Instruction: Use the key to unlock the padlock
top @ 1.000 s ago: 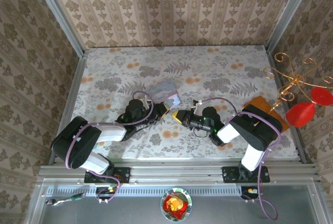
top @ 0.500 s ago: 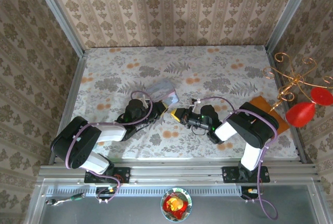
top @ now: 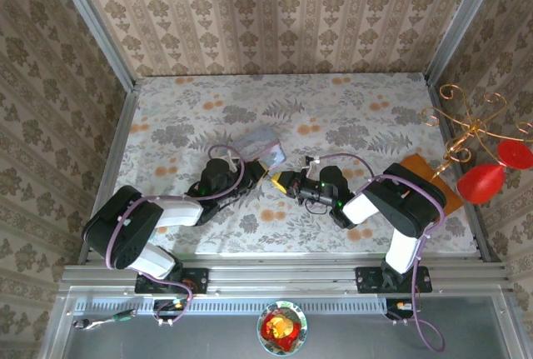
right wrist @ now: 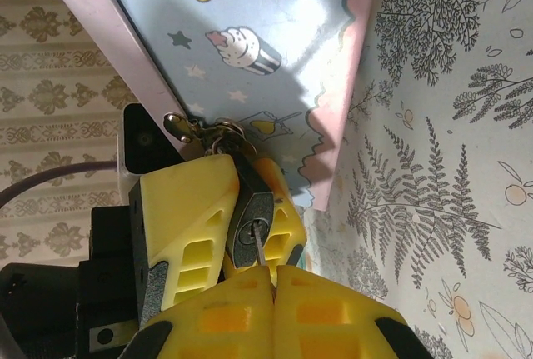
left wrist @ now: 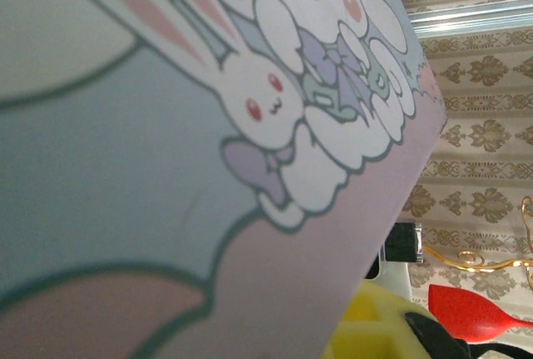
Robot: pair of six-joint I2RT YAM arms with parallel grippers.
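Top view: both arms reach in low and meet at the middle of the counter [top: 350, 117], a little toward its near edge. The left end effector [top: 255, 177] and the right end effector [top: 283, 182] are tip to tip, almost touching. A pale blue tin [top: 258, 142] stands tilted just behind them, toward the far edge.

Right wrist view: the padlock [right wrist: 252, 224] is small and dark, clenched between the left arm's yellow fingers [right wrist: 183, 226], one on each side of its body. Its keyhole face points at the right end effector. The key [right wrist: 260, 252] shows as a thin silver blade with its tip at the keyhole. The blade comes out from between the right fingers [right wrist: 216, 317], which are pressed together on it. Silvery loops [right wrist: 200, 130] sit above the lock body, probably the shackle and a ring, but they are too tangled to tell apart. The tin's blue printed side, with pink trim, is right behind the lock.

Left wrist view: the tin's bunny print is up close and blurred.

An orange mat [top: 429, 177] and a gold wire stand [top: 466, 130] with red pieces are at the counter's right edge, well apart from the lock.
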